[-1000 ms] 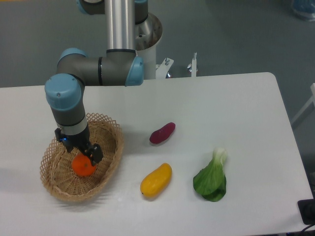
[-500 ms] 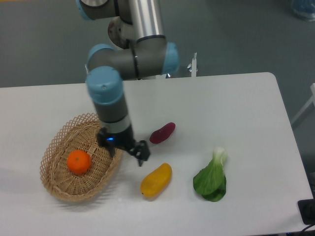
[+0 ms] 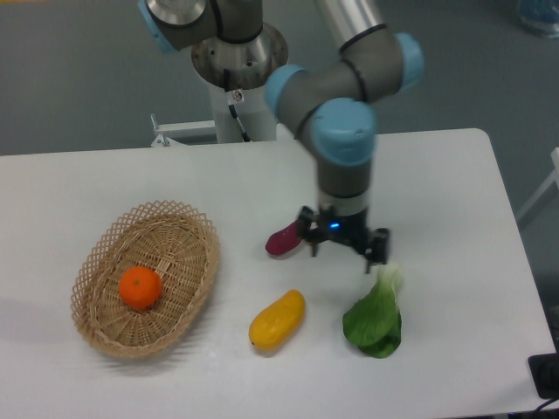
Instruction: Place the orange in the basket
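The orange (image 3: 141, 288) lies inside the tan wicker basket (image 3: 192, 229) at the left of the table, free of any grip. My gripper (image 3: 342, 247) is open and empty, far to the right of the basket. It hangs above the table between a purple vegetable and a green leafy one, its two black fingers (image 3: 378, 247) spread wide.
A purple sweet potato (image 3: 286, 236) lies just left of the gripper. A yellow-orange mango-like fruit (image 3: 277, 320) lies in front of it. A bok choy (image 3: 376, 315) lies below right of the gripper. The arm's base stands at the table's far edge.
The gripper let go of the orange in the basket, then swung right across the table to above the spot between the purple vegetable and the bok choy. The orange stays in the basket.
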Robot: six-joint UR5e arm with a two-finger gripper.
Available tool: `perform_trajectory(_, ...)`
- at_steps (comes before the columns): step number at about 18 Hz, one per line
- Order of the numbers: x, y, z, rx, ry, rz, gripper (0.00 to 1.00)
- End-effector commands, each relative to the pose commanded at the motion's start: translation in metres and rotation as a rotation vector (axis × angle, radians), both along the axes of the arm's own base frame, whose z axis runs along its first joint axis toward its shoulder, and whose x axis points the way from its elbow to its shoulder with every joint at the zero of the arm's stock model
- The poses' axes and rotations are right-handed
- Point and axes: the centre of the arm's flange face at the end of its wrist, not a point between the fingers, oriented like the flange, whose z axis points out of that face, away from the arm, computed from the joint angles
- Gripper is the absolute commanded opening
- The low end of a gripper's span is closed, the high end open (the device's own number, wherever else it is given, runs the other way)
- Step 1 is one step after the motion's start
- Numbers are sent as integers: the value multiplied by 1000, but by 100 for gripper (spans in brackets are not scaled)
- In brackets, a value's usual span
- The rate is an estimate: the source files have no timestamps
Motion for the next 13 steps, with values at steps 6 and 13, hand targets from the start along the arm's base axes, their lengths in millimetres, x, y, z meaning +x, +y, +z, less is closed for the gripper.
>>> perform_trajectory(6,-53,-41,-15,-42,13,-69,100)
perform_trajectory(13,-42,-37,-25,-76,9,-139,100)
